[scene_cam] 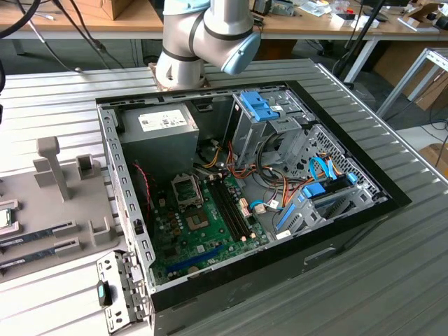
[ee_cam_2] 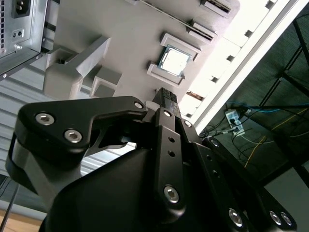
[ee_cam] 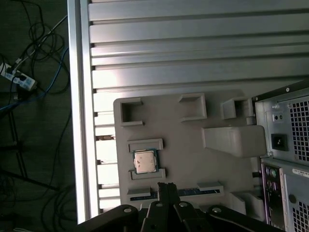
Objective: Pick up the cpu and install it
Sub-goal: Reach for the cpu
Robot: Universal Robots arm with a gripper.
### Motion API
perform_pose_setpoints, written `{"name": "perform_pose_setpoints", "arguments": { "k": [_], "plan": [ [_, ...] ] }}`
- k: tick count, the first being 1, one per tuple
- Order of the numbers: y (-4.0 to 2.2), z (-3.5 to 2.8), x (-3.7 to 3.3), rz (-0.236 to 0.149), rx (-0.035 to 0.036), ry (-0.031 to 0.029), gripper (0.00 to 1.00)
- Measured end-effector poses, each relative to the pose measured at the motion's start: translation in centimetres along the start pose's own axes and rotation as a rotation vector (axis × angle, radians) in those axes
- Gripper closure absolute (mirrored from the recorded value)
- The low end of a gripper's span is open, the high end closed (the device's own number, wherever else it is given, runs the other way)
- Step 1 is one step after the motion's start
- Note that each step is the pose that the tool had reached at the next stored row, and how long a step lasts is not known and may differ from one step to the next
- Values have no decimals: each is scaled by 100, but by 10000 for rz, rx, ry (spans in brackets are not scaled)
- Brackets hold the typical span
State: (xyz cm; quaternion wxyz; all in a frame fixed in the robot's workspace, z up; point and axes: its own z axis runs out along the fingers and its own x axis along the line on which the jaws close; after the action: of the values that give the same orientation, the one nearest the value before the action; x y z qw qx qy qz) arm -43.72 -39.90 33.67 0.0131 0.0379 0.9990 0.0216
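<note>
Hanging above the grey holder plate: the gripper, pads pressed together, clamping nothing. Toward the plate's edge farthest from the computer case, in both wrist views, the cpu, flat in a framed pocket, silvery lid up, apart from the fingertips and untouched. First danger, judging from that closed pincer: a descent onto the plate like this, pressing on the lid instead of straddling it, scratching the chip or jamming it into the pocket. Second, from the pocket's raised lips on two sides of the chip: pads set down on a lip rather than the free edges, closing on plastic, lifting nothing or levering a corner up. Probably little to bite on, given a thin rim and smooth metal; hence a likely slip out of any skewed grasp and a drop back onto the plate. Worth minding too: the tall grey post on the plate's case side and the memory sticks slotted along the plate edge nearest the fingertips, either easily clipped by a careless sweep.
</note>
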Motion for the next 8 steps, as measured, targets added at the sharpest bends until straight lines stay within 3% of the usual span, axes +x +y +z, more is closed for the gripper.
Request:
{"name": "perform_pose_setpoints", "arguments": {
  "k": [8],
  "plan": [
    [-2,16,23,0,0,-1,89]
  ]
}}
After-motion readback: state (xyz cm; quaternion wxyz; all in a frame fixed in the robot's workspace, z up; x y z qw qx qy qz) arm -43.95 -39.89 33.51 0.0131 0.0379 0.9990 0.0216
